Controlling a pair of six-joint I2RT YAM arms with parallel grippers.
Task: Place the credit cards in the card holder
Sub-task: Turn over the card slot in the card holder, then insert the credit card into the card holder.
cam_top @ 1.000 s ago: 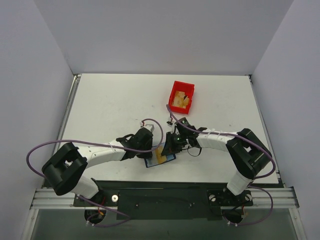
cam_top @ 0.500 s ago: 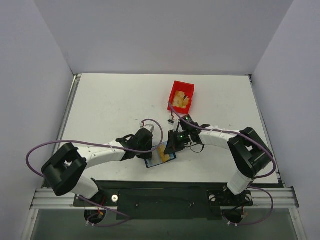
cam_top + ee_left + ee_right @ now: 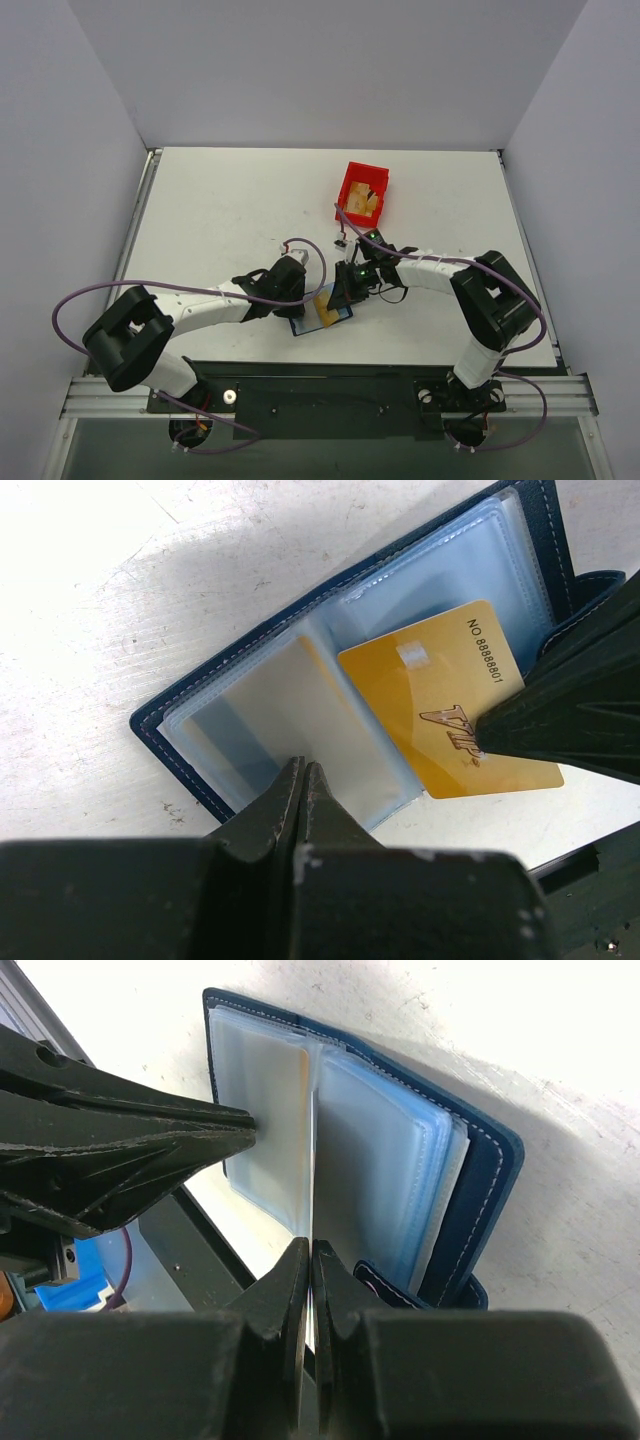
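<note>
Reading "VIP", "NO 88888801" on card (image 3: 440,695) pinched in right claw (image 3: 308,1250); left claw (image 3: 303,772) closed at wallet (image 3: 270,710).

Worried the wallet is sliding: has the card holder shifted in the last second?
No. The card holder lies just as far from the red bin and table edge as before.

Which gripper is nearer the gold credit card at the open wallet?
Right. The right gripper is shut on one edge of the credit card, over the card holder; the left gripper rests shut on a clear sleeve beside the card, apart from it.
</note>
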